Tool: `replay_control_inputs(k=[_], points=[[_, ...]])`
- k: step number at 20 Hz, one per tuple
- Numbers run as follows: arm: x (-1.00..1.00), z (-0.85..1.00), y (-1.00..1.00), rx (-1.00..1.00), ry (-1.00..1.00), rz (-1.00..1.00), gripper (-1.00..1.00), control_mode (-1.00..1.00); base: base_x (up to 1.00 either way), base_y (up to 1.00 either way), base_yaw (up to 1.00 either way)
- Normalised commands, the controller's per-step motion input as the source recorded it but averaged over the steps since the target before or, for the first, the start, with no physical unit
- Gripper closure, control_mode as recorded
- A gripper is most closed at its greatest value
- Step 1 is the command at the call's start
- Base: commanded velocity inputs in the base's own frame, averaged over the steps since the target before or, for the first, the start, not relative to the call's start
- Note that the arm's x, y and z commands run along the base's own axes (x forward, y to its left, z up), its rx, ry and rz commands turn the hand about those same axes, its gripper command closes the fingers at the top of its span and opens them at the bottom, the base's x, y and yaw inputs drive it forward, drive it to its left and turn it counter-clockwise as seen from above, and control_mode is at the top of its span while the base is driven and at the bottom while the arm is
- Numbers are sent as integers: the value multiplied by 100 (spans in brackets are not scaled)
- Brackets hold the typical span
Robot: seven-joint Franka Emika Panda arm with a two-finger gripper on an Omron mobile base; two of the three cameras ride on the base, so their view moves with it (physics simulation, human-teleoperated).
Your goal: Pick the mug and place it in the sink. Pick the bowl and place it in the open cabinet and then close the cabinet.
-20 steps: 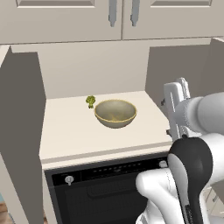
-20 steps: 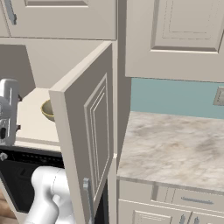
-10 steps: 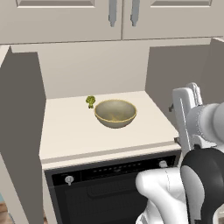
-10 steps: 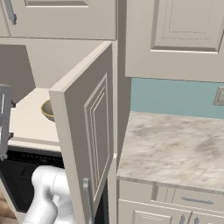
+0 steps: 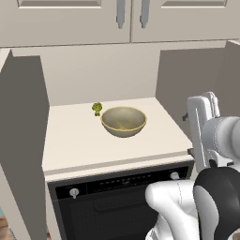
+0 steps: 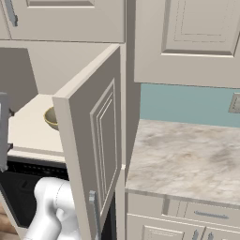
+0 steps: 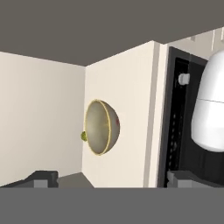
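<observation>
From the left base view I have the bowl (image 5: 123, 121) sitting upright near the centre of the frame, on the beige floor of the open cabinet (image 5: 75, 145), with bare shelf on every side of it. A small green broccoli-like piece (image 5: 97, 108) lies just beside the bowl's rim, toward the upper left of it; I cannot tell whether the two touch. Both cabinet doors stand swung out: the left door (image 5: 26, 140) fills the left edge of that frame and the right door (image 6: 96, 140) takes up the middle of the right base view, where a sliver of the bowl (image 6: 50, 118) peeks out past the door's left edge. Under the cabinet floor runs the black oven (image 5: 117, 201) with its knobs along the top strip. The gripper (image 5: 202, 129) is at the right of the left base view, out in front of the shelf edge and well apart from the bowl, with nothing between its fingers. In the hand view, which is rolled sideways, the two finger tips (image 7: 43, 178) sit far apart at the lower left and lower right of the frame, so I read the jaws as spread wide and empty. In that view the bowl (image 7: 101, 127) sits left of centre against the pale shelf, and the oven's dark front runs down the right side.
</observation>
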Motion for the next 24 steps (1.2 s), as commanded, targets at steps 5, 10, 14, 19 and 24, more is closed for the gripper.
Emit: replay_control_inputs(k=[5, 10, 14, 19, 24], points=[[0, 9, 0, 0, -1, 0, -100, -100, 0, 0, 0], [-7, 9, 0, 0, 0, 0, -100, -100, 0, 0, 0], [-5, 0, 0, 0, 0, 0, -100, 100, -18, 0, -1], [0, 0, 0, 0, 0, 0, -100, 100, -65, 0, -3], [0, 0, 0, 0, 0, 0, -100, 100, -46, -3, -1]])
